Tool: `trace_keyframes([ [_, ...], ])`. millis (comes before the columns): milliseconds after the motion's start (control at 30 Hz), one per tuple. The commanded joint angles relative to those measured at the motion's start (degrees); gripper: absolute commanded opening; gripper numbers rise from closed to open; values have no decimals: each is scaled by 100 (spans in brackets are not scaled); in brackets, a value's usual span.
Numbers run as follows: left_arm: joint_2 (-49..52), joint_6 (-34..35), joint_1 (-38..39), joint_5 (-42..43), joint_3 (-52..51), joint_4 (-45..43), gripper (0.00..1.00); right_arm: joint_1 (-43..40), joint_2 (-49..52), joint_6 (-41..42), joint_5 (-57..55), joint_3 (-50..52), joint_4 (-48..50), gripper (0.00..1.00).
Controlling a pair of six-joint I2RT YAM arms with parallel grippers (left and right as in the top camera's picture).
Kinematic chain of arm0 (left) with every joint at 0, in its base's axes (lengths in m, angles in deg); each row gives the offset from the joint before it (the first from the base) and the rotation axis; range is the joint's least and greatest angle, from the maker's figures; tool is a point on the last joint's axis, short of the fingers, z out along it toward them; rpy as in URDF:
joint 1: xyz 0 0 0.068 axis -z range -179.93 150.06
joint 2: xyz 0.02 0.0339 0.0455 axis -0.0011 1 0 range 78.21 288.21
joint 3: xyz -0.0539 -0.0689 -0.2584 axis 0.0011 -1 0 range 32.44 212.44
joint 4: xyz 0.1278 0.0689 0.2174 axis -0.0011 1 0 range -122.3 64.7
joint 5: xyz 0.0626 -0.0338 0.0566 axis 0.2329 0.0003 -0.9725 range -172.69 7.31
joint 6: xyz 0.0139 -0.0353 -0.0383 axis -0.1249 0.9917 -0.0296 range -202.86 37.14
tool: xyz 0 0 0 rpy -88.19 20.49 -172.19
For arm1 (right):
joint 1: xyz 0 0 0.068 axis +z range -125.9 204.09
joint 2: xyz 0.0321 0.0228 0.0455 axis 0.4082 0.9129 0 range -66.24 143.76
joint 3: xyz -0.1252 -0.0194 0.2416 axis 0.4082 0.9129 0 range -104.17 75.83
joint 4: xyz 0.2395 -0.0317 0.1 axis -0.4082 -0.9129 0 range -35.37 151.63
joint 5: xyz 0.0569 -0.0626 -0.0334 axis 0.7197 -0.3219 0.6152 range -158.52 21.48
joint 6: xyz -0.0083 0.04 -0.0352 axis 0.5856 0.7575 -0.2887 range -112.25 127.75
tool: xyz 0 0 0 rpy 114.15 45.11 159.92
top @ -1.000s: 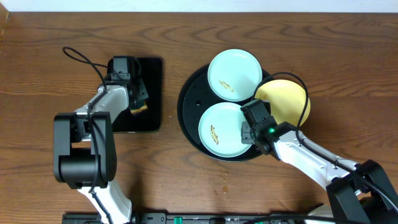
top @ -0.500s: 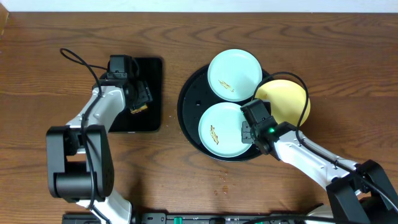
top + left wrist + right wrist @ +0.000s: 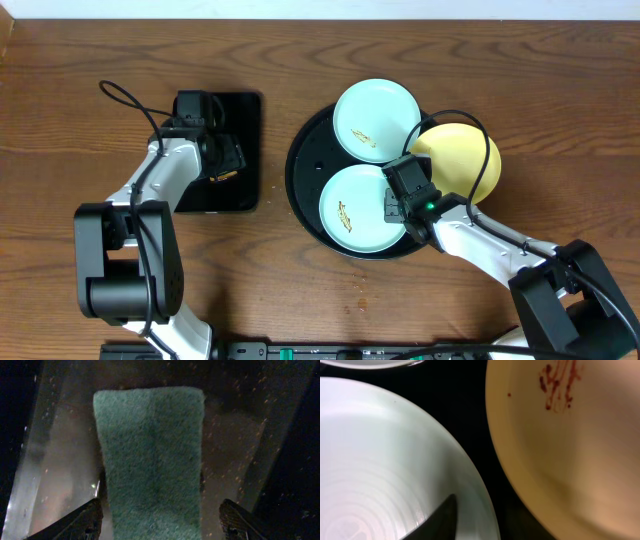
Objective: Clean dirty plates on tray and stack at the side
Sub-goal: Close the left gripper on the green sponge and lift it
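Observation:
Three plates lie on the round black tray (image 3: 303,160): a mint plate (image 3: 377,120) at the back, a mint plate (image 3: 352,210) in front, and a yellow plate (image 3: 465,160) overhanging the right rim. Each carries a small smear. My right gripper (image 3: 393,207) is at the front plate's right edge. In the right wrist view one finger (image 3: 440,520) rests inside that plate (image 3: 380,470); the other is hidden, beside the yellow plate (image 3: 570,460). My left gripper (image 3: 228,158) hangs open over a green sponge (image 3: 150,460), its fingers (image 3: 87,520) clear of both sides.
The sponge lies on a small rectangular black tray (image 3: 245,195) at the left. A few crumbs (image 3: 360,285) dot the wood tabletop in front of the round tray. The left arm's cable loops above the small tray.
The left gripper has opened around the sponge, and its arm has swung. The right gripper has edged slightly up and left along the front plate's rim.

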Motion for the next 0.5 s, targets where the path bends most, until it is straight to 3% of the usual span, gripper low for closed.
trace_keyframes([
  [0,201,-149,-15,13,-70,-151,75,-26,101,-11,87,66,-74,16],
  [33,247,-186,-15,13,-74,-195,75,-26,72,-13,140,66,-74,8],
  [100,280,-229,-15,13,-74,-245,75,-26,37,-11,256,66,-94,1],
  [467,280,-387,-13,15,-79,-179,75,-24,-457,144,328,63,-645,1],
])
